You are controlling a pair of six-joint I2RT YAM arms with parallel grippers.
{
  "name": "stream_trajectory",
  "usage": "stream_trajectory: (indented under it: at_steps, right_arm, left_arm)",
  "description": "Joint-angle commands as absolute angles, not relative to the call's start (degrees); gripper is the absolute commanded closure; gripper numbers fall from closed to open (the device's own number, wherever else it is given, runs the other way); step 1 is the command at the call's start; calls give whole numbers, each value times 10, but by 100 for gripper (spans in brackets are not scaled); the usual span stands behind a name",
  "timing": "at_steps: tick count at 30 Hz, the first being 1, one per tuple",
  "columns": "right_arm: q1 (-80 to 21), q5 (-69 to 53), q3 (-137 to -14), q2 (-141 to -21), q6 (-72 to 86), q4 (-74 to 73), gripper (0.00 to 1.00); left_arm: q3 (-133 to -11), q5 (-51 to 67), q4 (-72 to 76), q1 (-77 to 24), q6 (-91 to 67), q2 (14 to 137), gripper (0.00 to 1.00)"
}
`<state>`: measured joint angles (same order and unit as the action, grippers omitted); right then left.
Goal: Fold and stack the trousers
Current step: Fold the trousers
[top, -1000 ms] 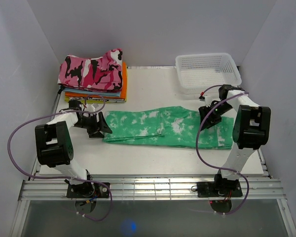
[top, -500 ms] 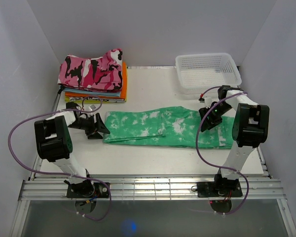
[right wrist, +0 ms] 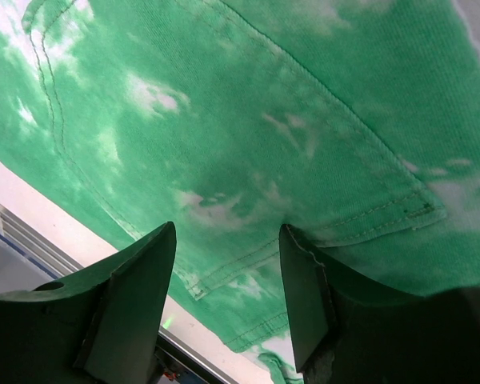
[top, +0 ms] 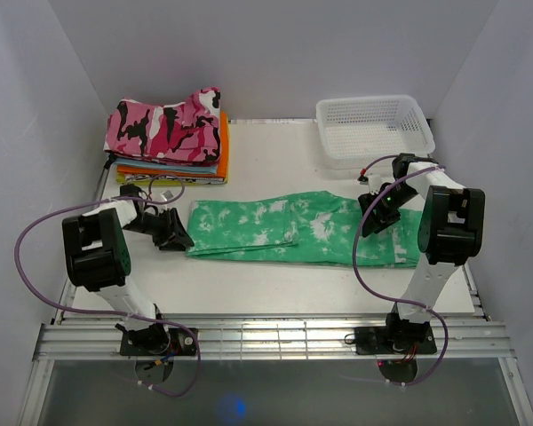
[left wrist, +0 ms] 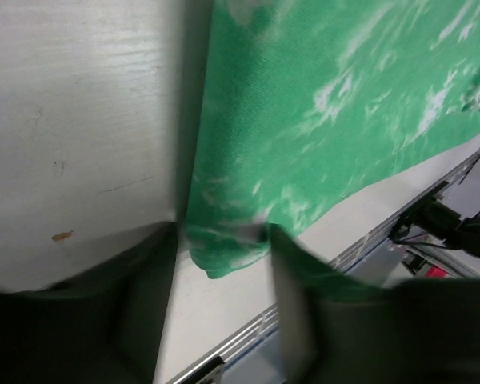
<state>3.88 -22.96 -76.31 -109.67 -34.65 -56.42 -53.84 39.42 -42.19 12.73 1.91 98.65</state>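
The white basket (top: 373,151) at the back right shows just its netted floor; the trousers (top: 293,229) lie flat across the table (top: 275,169); the left gripper (left wrist: 220,240) has its fingers apart round a blurry folded corner; the right gripper (right wrist: 228,240) has its fingers apart over the pocket end, which its arm partly hides.

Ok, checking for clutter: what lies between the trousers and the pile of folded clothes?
Only bare table separates the trousers and the pile, seen in the top view.

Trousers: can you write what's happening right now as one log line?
trousers lying flat, legs folded back | left tool open, straddling leg-fold corner | right tool open, low over waist end | stacking not yet done
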Motion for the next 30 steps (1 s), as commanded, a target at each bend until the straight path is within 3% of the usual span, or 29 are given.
stream_trajectory:
  at_steps: [1,4,5,6,8,10,14,18,22,24,30]
  right_arm:
    - [41,-216,-775,-1097,-351,-560,39]
    - [41,-208,-774,-1097,-357,-558,40]
    - [41,-203,-773,-1097,-359,-556,39]
    - [41,-201,-773,-1097,-361,-556,39]
    - [41,-200,-773,-1097,-364,-555,40]
    - [41,-202,-773,-1097,-365,-555,40]
    - [41,-230,-774,-1087,-375,-568,40]
    - [41,-286,-781,-1065,-408,-605,39]
    - [41,-331,-812,-1043,-440,-646,34]
    - [41,-342,-836,-1036,-457,-657,27]
    - [41,-322,-870,-1017,-474,-692,17]
  left_arm:
    - [-532,361,-415,122,25,1006,57]
    - [-533,338,-429,122,46,1020,75]
    - [-532,329,-433,122,60,1021,87]
    - [-532,306,-434,122,67,1025,93]
    - [-533,295,-434,126,76,1026,100]
    - [-539,297,-432,126,83,1020,100]
    - [-578,375,-446,127,109,971,58]
    - [-621,490,-426,126,128,871,35]
    - [-607,564,-315,113,13,835,35]
    - [-574,575,-211,102,-52,837,35]
    - [-530,528,26,69,-220,916,37]
